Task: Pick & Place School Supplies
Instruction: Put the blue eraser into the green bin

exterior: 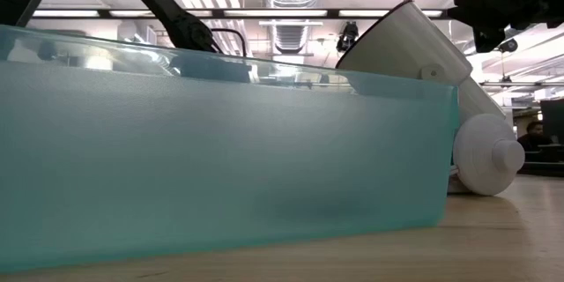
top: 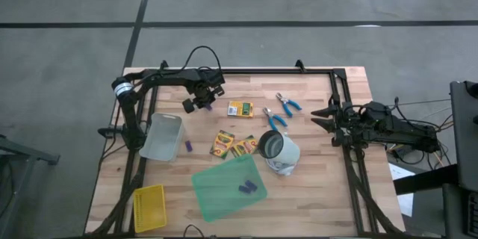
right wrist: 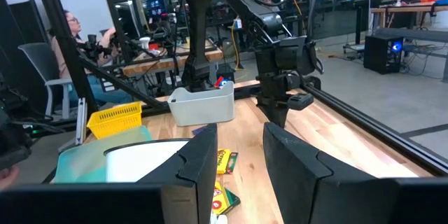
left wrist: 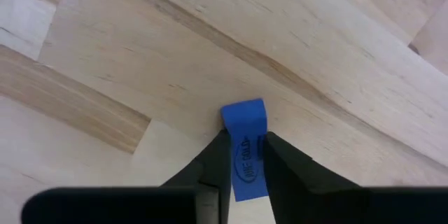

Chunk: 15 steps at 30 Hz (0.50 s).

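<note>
Between our left gripper's (left wrist: 245,161) fingers sits a blue piece (left wrist: 245,147), pinched across its width, long axis running straight out ahead; our right gripper (right wrist: 241,157) waits half-spread, well apart.

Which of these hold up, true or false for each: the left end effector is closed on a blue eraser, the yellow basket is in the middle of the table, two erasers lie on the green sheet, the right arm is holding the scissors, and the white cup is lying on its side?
1. The left end effector is closed on a blue eraser. True.
2. The yellow basket is in the middle of the table. False: it sits at a corner of the table, on the left arm's side.
3. Two erasers lie on the green sheet. True.
4. The right end effector holds the scissors. False: it waits at the table's edge, holding nothing.
5. The white cup lies tipped on its side. True.
</note>
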Each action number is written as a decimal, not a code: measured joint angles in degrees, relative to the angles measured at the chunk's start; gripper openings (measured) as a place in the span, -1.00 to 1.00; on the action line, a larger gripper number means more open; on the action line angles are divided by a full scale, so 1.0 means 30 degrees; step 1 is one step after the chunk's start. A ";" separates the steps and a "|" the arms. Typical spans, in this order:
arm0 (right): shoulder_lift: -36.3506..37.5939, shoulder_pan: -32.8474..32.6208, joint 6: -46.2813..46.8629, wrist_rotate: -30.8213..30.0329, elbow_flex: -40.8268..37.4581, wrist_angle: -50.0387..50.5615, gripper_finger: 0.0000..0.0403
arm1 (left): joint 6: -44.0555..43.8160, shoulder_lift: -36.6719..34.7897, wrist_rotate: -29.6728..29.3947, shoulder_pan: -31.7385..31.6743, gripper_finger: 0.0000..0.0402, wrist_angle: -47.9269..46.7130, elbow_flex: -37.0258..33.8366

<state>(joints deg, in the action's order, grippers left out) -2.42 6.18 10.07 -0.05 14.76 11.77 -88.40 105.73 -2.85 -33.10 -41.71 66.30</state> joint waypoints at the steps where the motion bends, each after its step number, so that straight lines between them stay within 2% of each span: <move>1: 0.0000 0.0006 0.0000 -0.0001 0.0000 -0.0006 -0.44 | 0.0003 0.0000 -0.0013 0.0000 -0.66 0.0003 0.0000; 15: 0.0000 -0.0001 0.0000 0.0000 0.0000 0.0001 -0.44 | 0.1077 -0.0489 -0.0322 0.0013 -0.65 0.0052 -0.0073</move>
<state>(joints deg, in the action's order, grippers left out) -2.42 6.17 10.07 -0.05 14.76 11.77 -85.17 104.27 -3.82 -33.06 -41.56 66.08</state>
